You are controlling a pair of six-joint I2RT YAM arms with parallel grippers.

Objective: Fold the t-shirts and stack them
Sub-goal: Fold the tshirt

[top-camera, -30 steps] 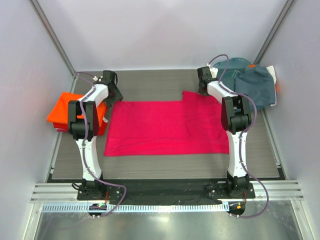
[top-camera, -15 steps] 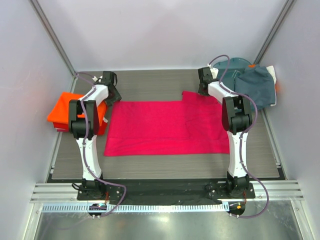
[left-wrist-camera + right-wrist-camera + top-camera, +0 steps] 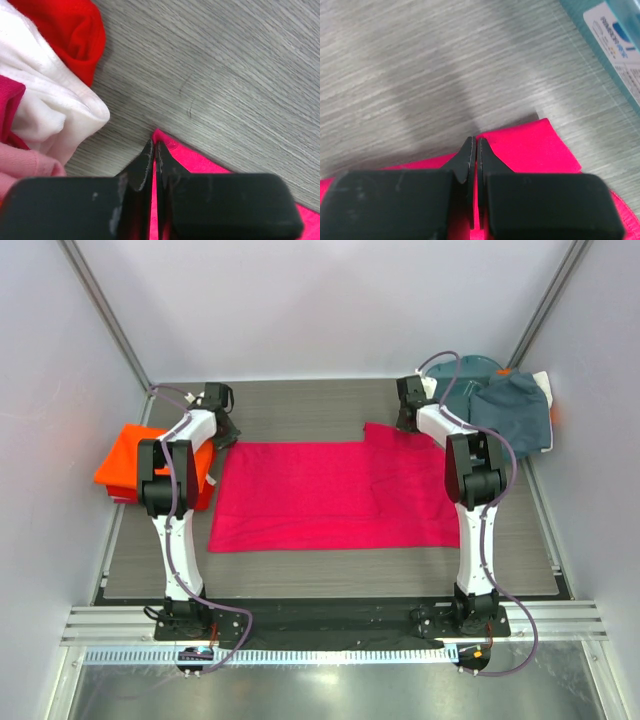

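We saw both arms reaching far forward, wrists tipped down. The left end effector (image 3: 152,145) and right end effector (image 3: 473,140) were each pinched closed on a far corner of the magenta t-shirt (image 3: 320,495), which lay smooth and flat at the middle of the wood-grained desk (image 3: 300,405). A folded orange t-shirt (image 3: 120,465) lay at nine o'clock, and rumpled grey-blue t-shirts (image 3: 515,410) at two.

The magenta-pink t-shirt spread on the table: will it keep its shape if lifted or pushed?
Probably floppy: the magenta-pink t-shirt lies flat as thin cloth, so lifted by the far corners that the left gripper and right gripper pinch, it should sag between them. Pushed, it would likely wrinkle rather than slide whole.
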